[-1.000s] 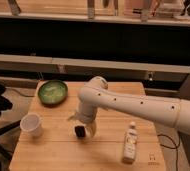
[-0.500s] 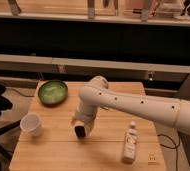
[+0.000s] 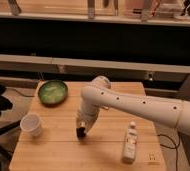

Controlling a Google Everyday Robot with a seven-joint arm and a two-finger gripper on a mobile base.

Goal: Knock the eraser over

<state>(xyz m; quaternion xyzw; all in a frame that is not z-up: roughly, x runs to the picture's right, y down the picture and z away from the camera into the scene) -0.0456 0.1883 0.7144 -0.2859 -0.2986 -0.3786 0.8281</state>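
Hand (image 3: 82, 129) low at eraser (image 3: 81, 132), mid-table (image 3: 48, 150), far from edges.

A light wooden tabletop (image 3: 53, 150) holds four loose items. The pincer (image 3: 82, 131) is lowered near the middle of the tabletop. A green bowl (image 3: 53, 92) sits to the left of the pincer and farther back, near the rear edge. A white cup (image 3: 31, 125) stands upright well to the pincer's left, near the left edge. A white bottle (image 3: 130, 143) lies to the pincer's right, toward the front edge. Behind the tabletop runs a dark shelf unit (image 3: 88, 40).
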